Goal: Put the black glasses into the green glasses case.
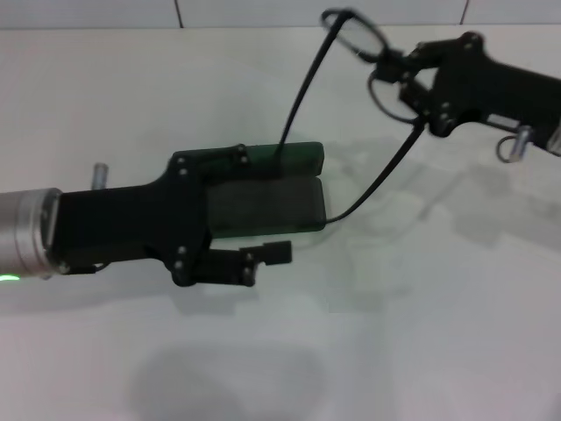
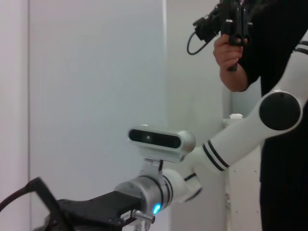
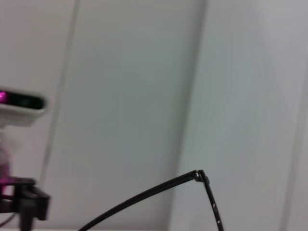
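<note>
Black glasses (image 1: 361,53): thin black frame, rounded clear lenses, long slender temple arms unfolded. Right gripper (image 1: 405,74) jaws clamped on frame at bridge, glasses held aloft; both temples trail down from jaws, tips in the air above green glasses case (image 1: 272,189). Case: dark green, rounded corners, open on white table (image 1: 421,333), lying below wide-spread jaws of left gripper (image 1: 254,206).
</note>
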### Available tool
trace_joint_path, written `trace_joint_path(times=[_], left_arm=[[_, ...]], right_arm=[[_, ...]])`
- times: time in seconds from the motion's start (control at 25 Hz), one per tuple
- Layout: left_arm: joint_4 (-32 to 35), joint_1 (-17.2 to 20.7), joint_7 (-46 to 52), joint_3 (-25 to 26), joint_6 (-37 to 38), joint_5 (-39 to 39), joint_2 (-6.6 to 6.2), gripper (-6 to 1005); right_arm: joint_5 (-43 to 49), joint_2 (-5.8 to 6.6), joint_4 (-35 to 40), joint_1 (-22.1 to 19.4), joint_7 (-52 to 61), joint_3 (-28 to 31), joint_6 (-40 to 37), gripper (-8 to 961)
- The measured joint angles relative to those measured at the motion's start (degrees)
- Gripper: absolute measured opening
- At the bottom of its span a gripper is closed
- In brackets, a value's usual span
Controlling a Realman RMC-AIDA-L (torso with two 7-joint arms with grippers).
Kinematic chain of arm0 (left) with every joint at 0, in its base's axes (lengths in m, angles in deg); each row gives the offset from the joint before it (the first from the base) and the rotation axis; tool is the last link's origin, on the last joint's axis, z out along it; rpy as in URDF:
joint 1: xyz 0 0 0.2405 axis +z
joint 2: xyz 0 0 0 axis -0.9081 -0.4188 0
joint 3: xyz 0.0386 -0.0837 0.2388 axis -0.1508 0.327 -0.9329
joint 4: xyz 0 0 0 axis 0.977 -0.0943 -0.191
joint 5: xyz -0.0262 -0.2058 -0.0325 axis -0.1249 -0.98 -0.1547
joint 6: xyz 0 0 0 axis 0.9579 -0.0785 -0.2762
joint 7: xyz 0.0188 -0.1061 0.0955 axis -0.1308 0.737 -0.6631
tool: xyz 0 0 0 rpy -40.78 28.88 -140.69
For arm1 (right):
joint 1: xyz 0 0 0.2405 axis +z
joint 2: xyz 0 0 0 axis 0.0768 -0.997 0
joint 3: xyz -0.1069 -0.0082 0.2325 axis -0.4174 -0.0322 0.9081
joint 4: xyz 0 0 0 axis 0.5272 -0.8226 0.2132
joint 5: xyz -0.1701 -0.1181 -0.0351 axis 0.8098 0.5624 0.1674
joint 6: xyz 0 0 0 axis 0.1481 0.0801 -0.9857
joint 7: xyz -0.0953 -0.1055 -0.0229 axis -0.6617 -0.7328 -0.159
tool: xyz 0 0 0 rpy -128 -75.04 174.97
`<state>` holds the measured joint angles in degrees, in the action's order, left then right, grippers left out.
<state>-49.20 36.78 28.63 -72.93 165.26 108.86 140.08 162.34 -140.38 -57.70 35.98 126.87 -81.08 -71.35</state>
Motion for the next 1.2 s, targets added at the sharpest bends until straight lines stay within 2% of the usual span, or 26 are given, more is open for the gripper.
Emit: trace_joint_path(times=[0.24,0.44,0.6,0.72,0.92,1.2], left_arm=[[-0.2,0.8,0.4,-0.2,0.0,-0.4,-0.68,836],[-1.1,0.8,0.5,-0.4,-0.1,1.1,-0.18,835],[-2.4,0.3,0.3,-0.4,-0.3,2.0,0.13,834],[-2.5,0.1,0.2,-0.5,-0.4,2.8,0.43,834],[-2.6,-0.1,0.2,-0.5,-0.5,2.9,0.53,833],[-4.4,-1.4,-0.2,-1.0,-0.5,3.1,0.59,832]], right_arm=[[-9.5,-0.02,3.8,-5.8,0.0,0.0,-0.1,70],[-17.6,-0.21,2.1,-6.3,0.9,-0.5,-3.7,72],[-18.0,-0.51,-0.9,-3.5,4.1,-0.7,-7.7,74],[-17.9,-0.57,-5.3,0.6,6.4,-2.1,-9.3,75],[-17.9,-0.57,-7.6,4.3,9.0,-6.8,-8.8,77],[-17.9,-0.57,-12.0,8.2,10.5,-7.5,-8.3,79]])
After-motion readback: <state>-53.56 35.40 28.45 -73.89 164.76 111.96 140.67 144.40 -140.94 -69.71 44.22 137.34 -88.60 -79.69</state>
